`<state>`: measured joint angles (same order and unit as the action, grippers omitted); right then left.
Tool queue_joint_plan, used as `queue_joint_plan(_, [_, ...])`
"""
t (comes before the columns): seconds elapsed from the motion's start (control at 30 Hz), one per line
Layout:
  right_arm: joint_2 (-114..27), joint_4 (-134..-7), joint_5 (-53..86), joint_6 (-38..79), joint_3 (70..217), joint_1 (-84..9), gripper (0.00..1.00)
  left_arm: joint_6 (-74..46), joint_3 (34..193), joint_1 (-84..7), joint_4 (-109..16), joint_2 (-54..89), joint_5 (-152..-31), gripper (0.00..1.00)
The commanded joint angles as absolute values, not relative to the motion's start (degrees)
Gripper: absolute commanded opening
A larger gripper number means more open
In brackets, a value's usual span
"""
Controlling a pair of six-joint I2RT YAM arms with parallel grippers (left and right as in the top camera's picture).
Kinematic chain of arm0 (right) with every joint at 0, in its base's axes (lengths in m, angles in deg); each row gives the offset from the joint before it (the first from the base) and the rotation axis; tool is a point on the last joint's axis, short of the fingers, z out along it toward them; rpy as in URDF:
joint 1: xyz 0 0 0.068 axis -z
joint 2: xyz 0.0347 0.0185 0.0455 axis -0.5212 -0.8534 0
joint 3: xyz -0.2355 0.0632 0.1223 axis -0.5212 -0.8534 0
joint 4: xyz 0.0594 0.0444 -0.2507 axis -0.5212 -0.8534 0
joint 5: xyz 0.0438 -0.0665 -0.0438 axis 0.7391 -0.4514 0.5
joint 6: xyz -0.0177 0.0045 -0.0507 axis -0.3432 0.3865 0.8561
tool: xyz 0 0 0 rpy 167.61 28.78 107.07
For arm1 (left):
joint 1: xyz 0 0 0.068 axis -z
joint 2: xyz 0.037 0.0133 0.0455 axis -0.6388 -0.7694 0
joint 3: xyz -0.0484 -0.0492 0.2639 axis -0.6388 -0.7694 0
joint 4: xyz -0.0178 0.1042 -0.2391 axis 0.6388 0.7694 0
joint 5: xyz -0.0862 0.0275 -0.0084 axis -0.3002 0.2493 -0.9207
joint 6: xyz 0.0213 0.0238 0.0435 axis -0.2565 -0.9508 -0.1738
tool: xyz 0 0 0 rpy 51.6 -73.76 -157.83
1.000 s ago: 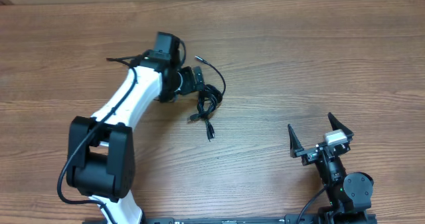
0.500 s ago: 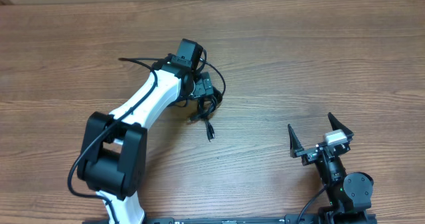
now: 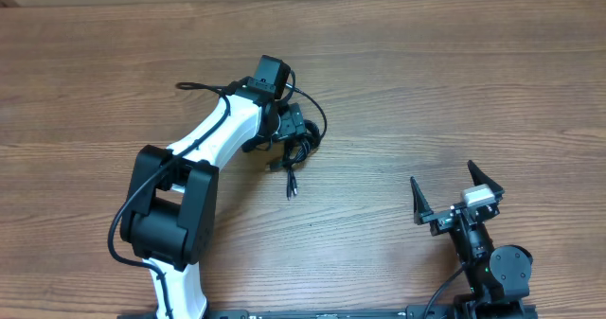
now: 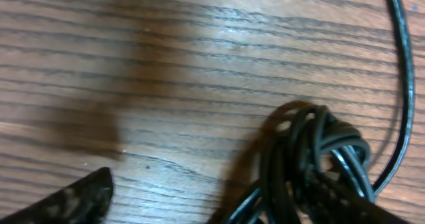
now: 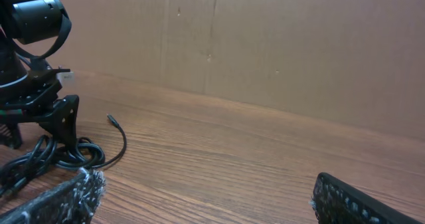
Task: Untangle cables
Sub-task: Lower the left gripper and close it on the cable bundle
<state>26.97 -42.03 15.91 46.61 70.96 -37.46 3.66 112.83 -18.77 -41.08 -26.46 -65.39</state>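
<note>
Left wrist: left fingers [image 4: 73,199] spread above the worktop [image 4: 166,64], the cables [image 4: 312,151] bunched beside one. Overhead: right fingers [image 3: 418,202] spread, well apart from them. Right wrist: cables distant. Probably the grasp step; next, pinch one outer strand.

**Left Fingertips and Cable Knot Only Partly Seen**

From overhead, the left gripper [image 3: 290,130] covers the 11 o'clock side of the cables [image 3: 301,149], so contact cannot be judged. The plug ends [image 3: 291,194] are small but visible. In the left wrist view its fingers [image 4: 73,201] are blurred and cropped at 7 and 5 o'clock, and the cables run off at 6. The right gripper [image 5: 207,184] shows only cropped fingers [image 5: 60,201] at 7 and 5 o'clock.
</note>
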Motion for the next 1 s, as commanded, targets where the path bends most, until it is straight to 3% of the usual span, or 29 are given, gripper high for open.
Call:
queue_joint_plan(0.0, [27.4,-41.7,15.9,46.9,70.4,-37.8,1.00,1.8,112.1,-18.2,-39.5,-29.7,-65.0,0.77])
queue_joint_plan(0.03, [27.4,-41.7,15.9,46.9,70.4,-37.8,1.00,1.5,112.1,-18.2,-39.4,-29.7,-65.0,0.66])
queue_joint_plan(0.17, [27.4,-41.7,15.9,46.9,70.4,-37.8,1.00,1.4,112.1,-18.2,-39.3,-29.8,-65.0,0.47])
queue_joint_plan(0.4, [27.4,-41.7,15.9,46.9,70.4,-37.8,1.00,1.5,112.1,-18.2,-39.4,-29.8,-65.1,0.31])
queue_joint_plan(0.97, [27.4,-41.7,15.9,46.9,70.4,-37.8,1.00,1.5,111.8,-15.7,-40.1,-29.8,-64.9,0.30])
